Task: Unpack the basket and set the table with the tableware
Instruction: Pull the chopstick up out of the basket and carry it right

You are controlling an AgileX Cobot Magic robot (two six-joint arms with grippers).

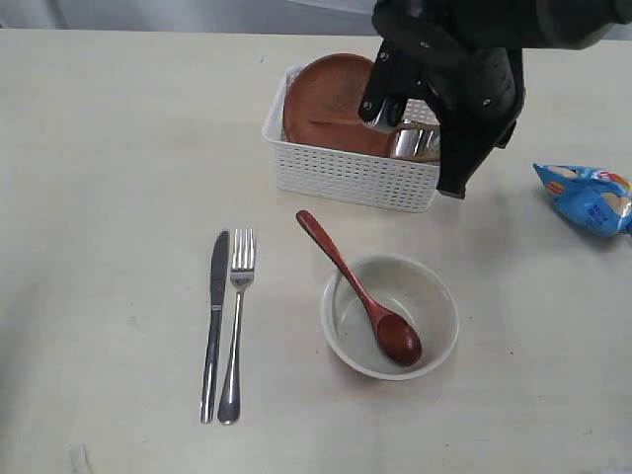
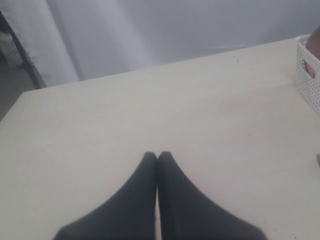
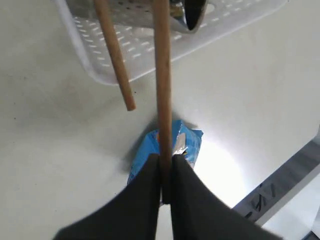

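The white basket (image 1: 346, 173) stands at the back of the table (image 1: 118, 148) and holds the brown plate (image 1: 331, 104), leaning on edge, and the steel cup (image 1: 415, 143). My right gripper (image 1: 387, 117) hangs just right of the basket, shut on a wooden chopstick (image 3: 161, 75). A second chopstick (image 3: 115, 55) slants beside it, its end past the basket rim (image 3: 100, 70); whether it is held I cannot tell. The knife (image 1: 214, 316) and fork (image 1: 237, 326) lie side by side in front. The wooden spoon (image 1: 355, 286) rests in the pale bowl (image 1: 434, 296). My left gripper (image 2: 157, 156) is shut over bare table.
A blue snack bag (image 1: 590, 196) lies on the table right of the basket, under my right gripper in the wrist view. The right arm's black body covers the basket's right end. The basket's corner (image 2: 307, 80) shows at the edge of the left wrist view.
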